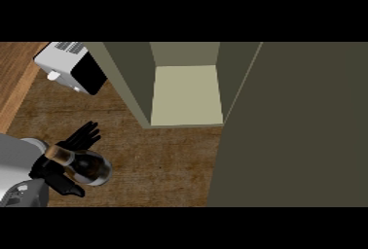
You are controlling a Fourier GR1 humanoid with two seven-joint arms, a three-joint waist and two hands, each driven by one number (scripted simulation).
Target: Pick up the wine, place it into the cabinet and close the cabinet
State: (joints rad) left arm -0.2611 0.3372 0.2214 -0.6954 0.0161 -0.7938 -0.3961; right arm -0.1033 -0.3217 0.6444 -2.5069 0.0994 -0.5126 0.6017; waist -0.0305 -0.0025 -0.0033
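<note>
The wine point(84, 167) is a dark glass bottle seen almost from above: a round, near-black body with a pale rim of light along its lower edge and a short brownish neck pointing up and to the left. It sits at the lower left of the head view, on the brown table point(165, 160), not yet held in the left hand point(68, 160). That hand's fingers point(84, 134) are spread, some reaching up past the neck and others curling below the body, and the bottle stands between them, not yet gripped. The grey left forearm point(18, 168) enters from the lower left edge.

To the right of the bottle a wide stretch of bare wood-grain table runs up to the cabinet point(187, 92). The cabinet stands open, its front edge well apart from the bottle, up and to the right. Its inside shows a pale cream floor with olive side walls and a back wall, and nothing lying on that floor. The cabinet door point(302, 126) is swung out as a big, dull olive slab filling the right side of the view, from top to bottom.

At the upper left, just beside the cabinet's left wall, sits a white appliance point(72, 68) with a black front panel. A lighter wooden strip point(16, 82) runs along the table's far left edge.
</note>
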